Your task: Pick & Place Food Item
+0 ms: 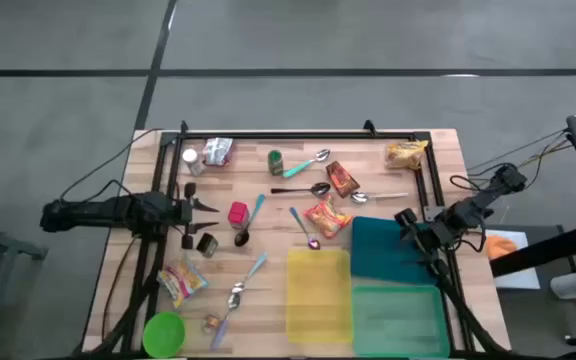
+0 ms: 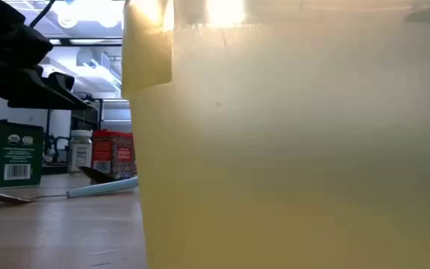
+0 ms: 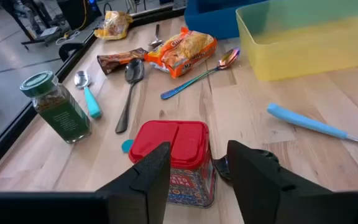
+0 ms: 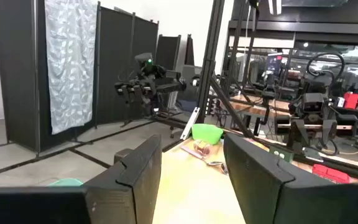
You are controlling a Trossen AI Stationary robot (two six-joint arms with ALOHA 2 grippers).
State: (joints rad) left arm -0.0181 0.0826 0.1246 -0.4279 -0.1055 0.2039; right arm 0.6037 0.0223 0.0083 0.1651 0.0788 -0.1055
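Red-lidded spice tin (image 3: 174, 158) stands upright on the wooden surface (image 1: 268, 215), left of centre in the high view, directly ahead of the left hand (image 3: 197, 180). That hand's two dark fingers (image 3: 148, 177) are parted with a gap between them and grip nothing; the tin sits just beyond the tips. At about ten o'clock from the tin in the left wrist view stands a green-capped herb jar (image 3: 58, 106), with a teal-handled spoon (image 3: 87, 93) and a dark spoon (image 3: 129, 87) lying beside it. Farther on lie an orange noodle packet (image 3: 182, 50) and an iridescent spoon (image 3: 204, 71). At one o'clock sits a yellow bin (image 1: 318, 293), with a blue-handled utensil (image 3: 309, 122) nearer. The right hand (image 1: 414, 233) hovers over the dark teal tray (image 1: 383, 250) at the surface's right side, fingers likewise apart and empty.
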